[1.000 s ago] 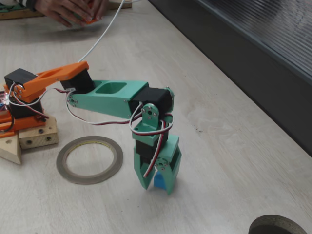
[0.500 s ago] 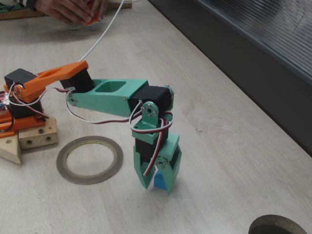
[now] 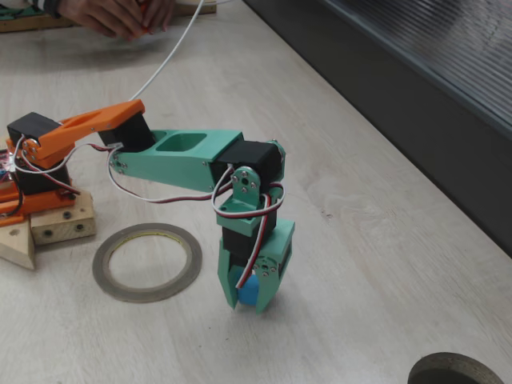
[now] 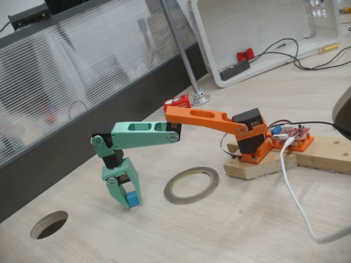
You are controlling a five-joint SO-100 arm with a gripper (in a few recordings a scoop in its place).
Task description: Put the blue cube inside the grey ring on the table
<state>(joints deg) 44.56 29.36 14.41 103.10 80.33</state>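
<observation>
We've got the green two-finger gripper (image 3: 248, 300) pinching the small bright-blue cube (image 3: 250, 291) at the pale wood-grain table (image 3: 384, 264), beside the thin flat grey ring (image 3: 146, 262), so carry and drop remain.

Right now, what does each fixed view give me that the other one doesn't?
A fixed view gives you a person's hands at the top edge. A fixed view gives you a white tray and a metal pole behind the arm. Both fixed views show the gripper shut on the blue cube, outside the grey ring on the table.
</observation>
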